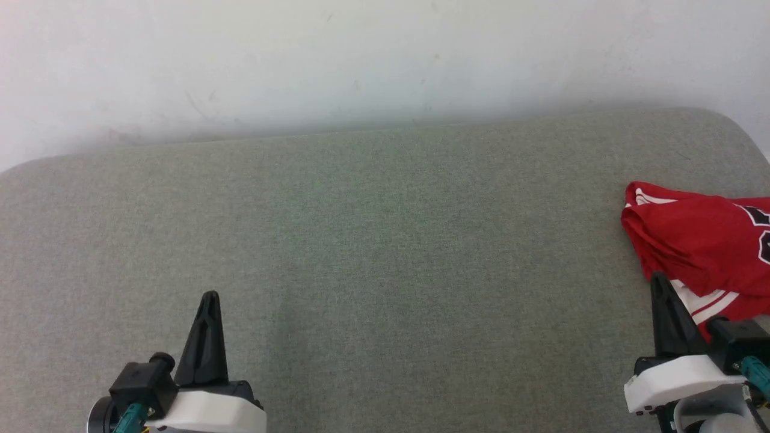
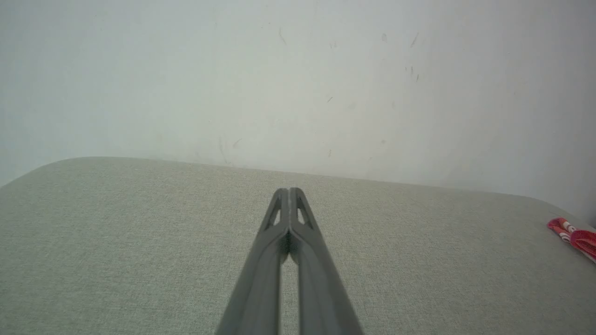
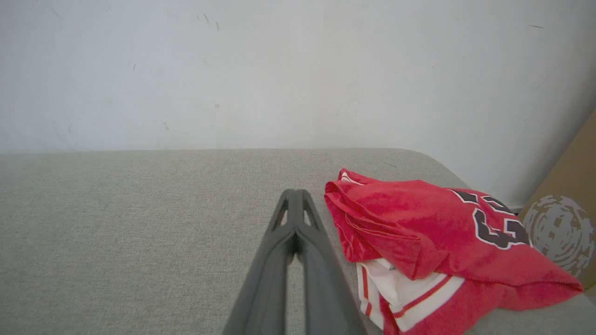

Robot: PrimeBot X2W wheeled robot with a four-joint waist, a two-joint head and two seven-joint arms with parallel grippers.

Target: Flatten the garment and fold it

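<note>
- Head view: the shirt [image 1: 698, 240] lies bunched at the far right of the cushion [image 1: 385, 240] and is cut off by the frame edge. It is not flattened and no fold has been started.
- Head view: the left gripper [image 1: 209, 299] is at lower left with fingers pressed together, holding nothing, over bare cushion and well apart from the shirt. The right gripper [image 1: 659, 278] is at lower right, also pressed together and holding nothing. Its tip is at the shirt's striped hem; I cannot tell if they touch.
- Head view, risk: the shirt sits near the cushion's right rim, so a sideways push from closed fingers could nudge it over the edge. A grab into the heap may also pinch several layers, and the shirt would then lift as a lump rather than open out.
- Head view, surroundings: the wall [image 1: 385, 60] is behind the cushion. Nothing lies between the grippers and the shirt.
- Left wrist view: the left gripper [image 2: 289, 191] has its tips closed over plain cushion. A red and white sliver of the shirt [image 2: 575, 236] shows at the right edge. Risk: the left arm has a long reach across, and it could crowd the right arm.
- Right wrist view: the right gripper [image 3: 296, 193] has its tips closed, just beside the shirt [image 3: 419, 218], which lies to the right. A red layer is folded over a white sleeve and the black numerals face up. The hem and collar edges are hard to pick out, so it is easy to take the wrong edge.
- Right wrist view, surroundings: a brown panel [image 3: 570, 186] with a pale round print stands past the cushion's right corner. It could hinder a wide outward swing.
</note>
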